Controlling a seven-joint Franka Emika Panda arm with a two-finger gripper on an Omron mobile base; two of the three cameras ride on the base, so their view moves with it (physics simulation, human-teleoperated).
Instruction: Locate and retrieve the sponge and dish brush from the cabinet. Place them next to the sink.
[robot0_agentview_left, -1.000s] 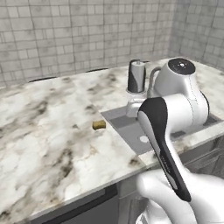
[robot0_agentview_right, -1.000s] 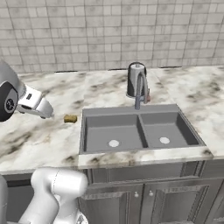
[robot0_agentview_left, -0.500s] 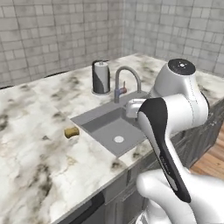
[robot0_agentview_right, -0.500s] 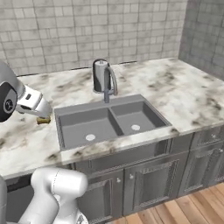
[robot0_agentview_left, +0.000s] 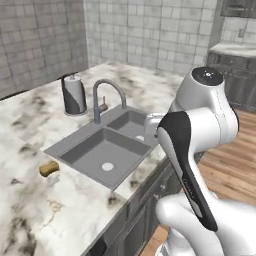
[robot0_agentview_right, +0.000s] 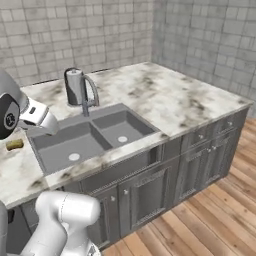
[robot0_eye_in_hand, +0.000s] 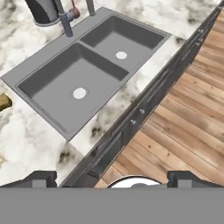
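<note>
A: In the left base view, where is the small yellow-brown rectangular sponge (robot0_agentview_left: 49, 168)?
B: It lies on the white-brown marble surface (robot0_agentview_left: 35, 200), just left of the rectangular grey steel double sink (robot0_agentview_left: 107, 147) and clear of its rim. Beyond the sink stands the tall curved grey tap (robot0_agentview_left: 102, 95), and left of that a dark grey paper towel holder with a pale roll (robot0_agentview_left: 74, 94) near the tiled wall. The white arm rises at the near right and covers the sink's right end.

A: And the right base view?
B: The sponge (robot0_agentview_right: 14, 144) sits at the far left on the surface (robot0_agentview_right: 170, 100), just below the arm's white wrist. The sink (robot0_agentview_right: 90, 137) lies right of it, with the tap (robot0_agentview_right: 88, 92) and paper towel holder (robot0_agentview_right: 73, 87) behind. Dark grey base cabinets (robot0_agentview_right: 165, 175) run under the surface, above a wooden plank floor (robot0_agentview_right: 215, 220).

A: The hand view?
B: It looks down over the sink (robot0_eye_in_hand: 87, 65) and the surface's front edge. The sponge (robot0_eye_in_hand: 3, 103) shows at the left edge, beside the left basin. The claw (robot0_eye_in_hand: 112, 178) has its tips spread wide at the bottom, holding nothing, with nothing between them.
</note>
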